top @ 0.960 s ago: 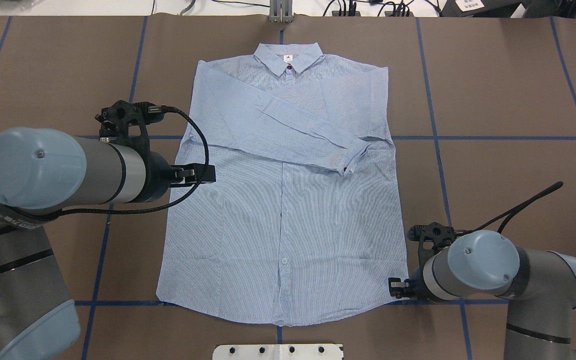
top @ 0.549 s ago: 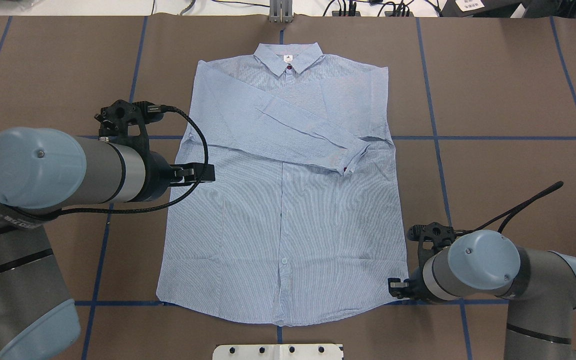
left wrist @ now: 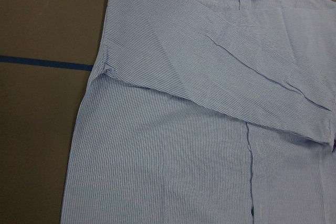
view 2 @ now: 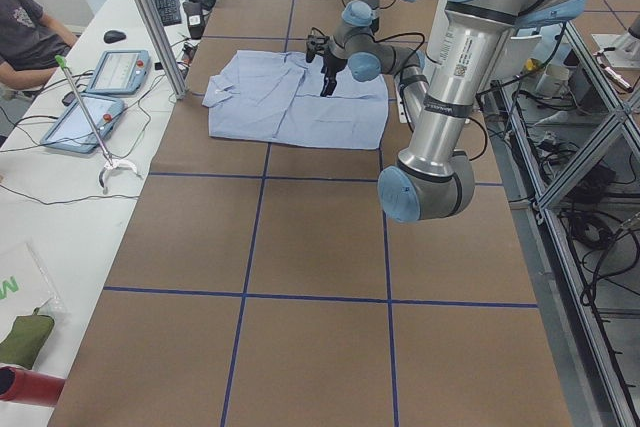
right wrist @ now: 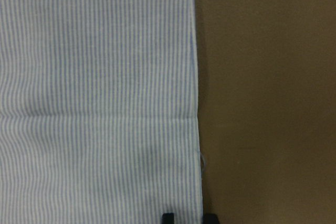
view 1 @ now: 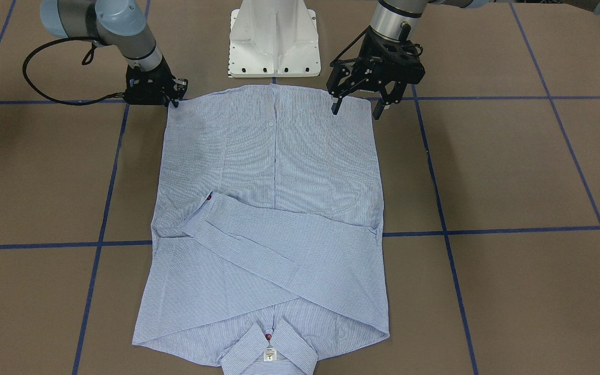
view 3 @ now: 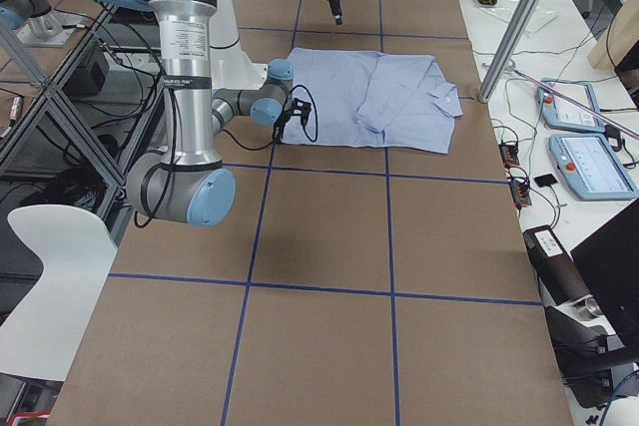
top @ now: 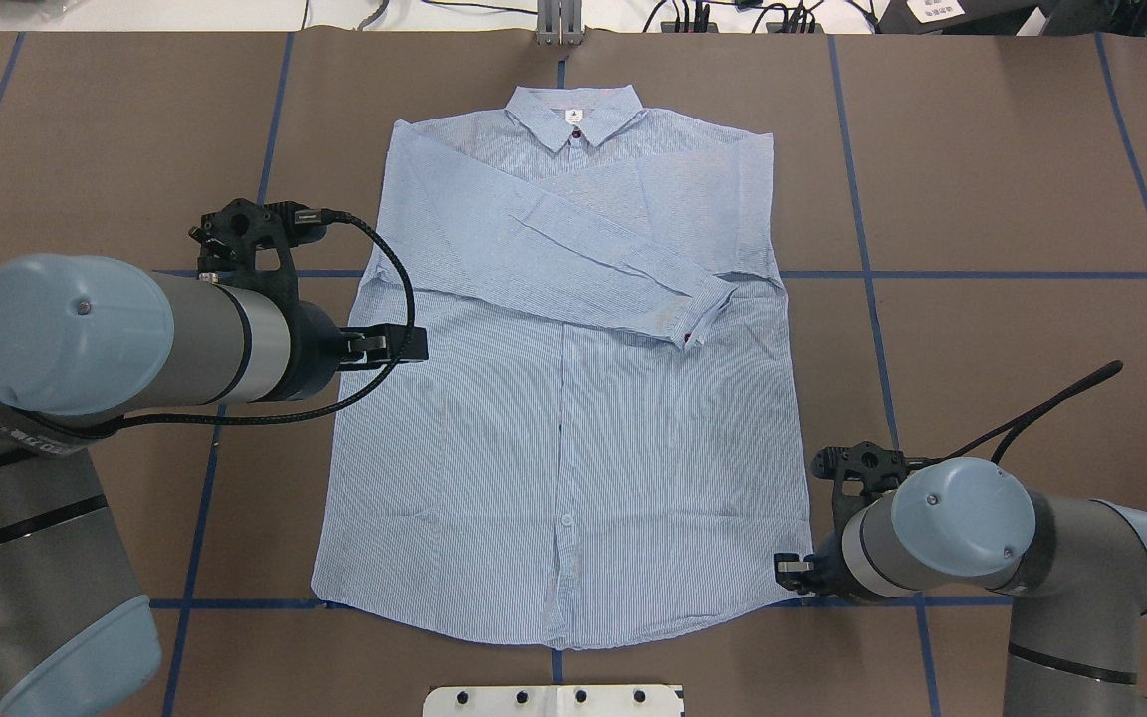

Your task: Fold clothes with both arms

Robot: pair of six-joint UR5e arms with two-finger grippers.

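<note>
Shirt (top: 573, 448) flat mid-tabletop (top: 1012, 199); left gripper (view 1: 356, 108) jaws open above its side; right gripper (view 1: 175, 100) at hem corner nr robot-side edge, tips cut off in wrist view, jaws partly open, can't tell if closing.

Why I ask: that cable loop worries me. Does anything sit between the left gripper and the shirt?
Nothing visible does. The left gripper hangs open above the shirt near its side edge, and its wrist view shows only cloth and table below. The cable loops beside the wrist, not under the fingers.
</note>
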